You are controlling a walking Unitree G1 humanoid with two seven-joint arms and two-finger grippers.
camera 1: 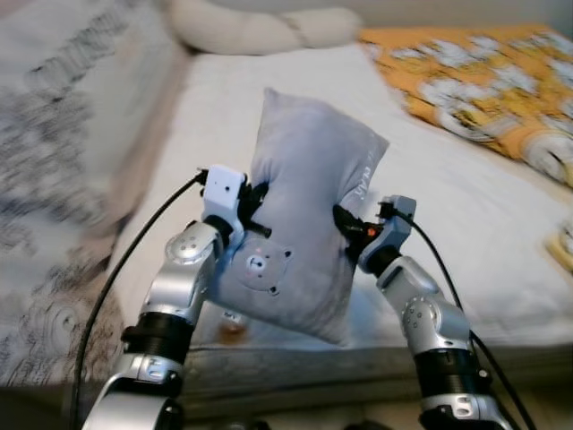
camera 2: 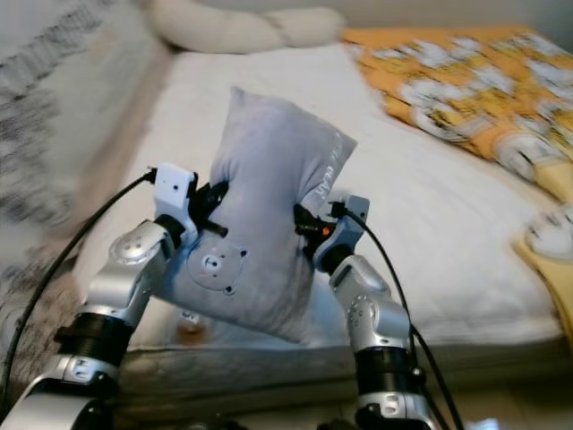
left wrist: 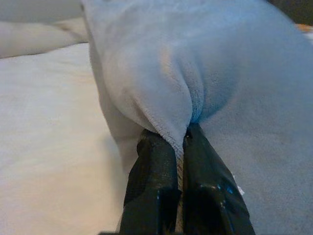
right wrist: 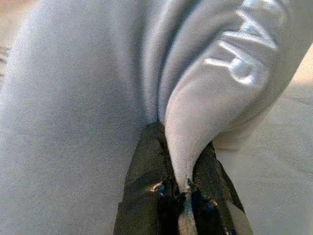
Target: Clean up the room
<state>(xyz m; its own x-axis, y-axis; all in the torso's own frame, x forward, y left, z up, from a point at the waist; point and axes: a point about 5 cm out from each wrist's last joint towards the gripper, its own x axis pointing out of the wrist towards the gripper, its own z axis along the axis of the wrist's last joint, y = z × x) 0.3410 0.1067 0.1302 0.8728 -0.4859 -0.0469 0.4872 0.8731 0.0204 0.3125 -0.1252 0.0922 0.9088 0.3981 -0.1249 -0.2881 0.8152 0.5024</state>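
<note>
A grey pillow [camera 1: 309,210] was held upright above the near edge of the white bed [camera 1: 466,224]. The left gripper [left wrist: 180,142] and right gripper [right wrist: 185,178] each pinched a fold of its fabric on opposite sides.

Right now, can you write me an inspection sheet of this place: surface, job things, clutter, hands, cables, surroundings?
Surface: white mattress, bare in the middle.
Job's things: grey pillow, held up above the mattress edge.
Clutter: orange patterned blanket at the robot's right; long cream cushion at the far end.
Hands: left hand and right hand each pinch a fold of the pillow.
Cables: black cables run along both arms.
Surroundings: patterned grey fabric at the robot's left, blurred.
</note>
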